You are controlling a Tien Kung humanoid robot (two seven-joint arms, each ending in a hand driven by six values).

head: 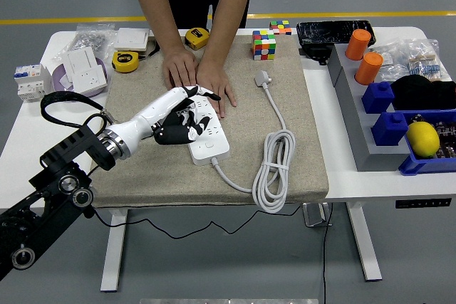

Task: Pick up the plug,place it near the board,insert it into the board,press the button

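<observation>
The white power strip (210, 146) lies on the beige mat (299, 126). My left hand (194, 113) hovers over the strip's middle, with its black fingers spread and nothing visibly grasped. A dark shape under the palm (171, 134) may be the black plug, which I cannot see clearly. A person's two hands (199, 76) press flat on the strip's far end. The strip's own white plug (263, 76) lies loose on the mat, and its coiled cable (274, 169) rests to the right.
Two yellow tape measures (126, 61), a wall socket (85, 70) and a breaker (30, 82) sit at the back left. A colour cube (263, 45) stands behind the mat. Grey and blue bins (388, 105) with orange cylinders and a lemon (422, 138) fill the right.
</observation>
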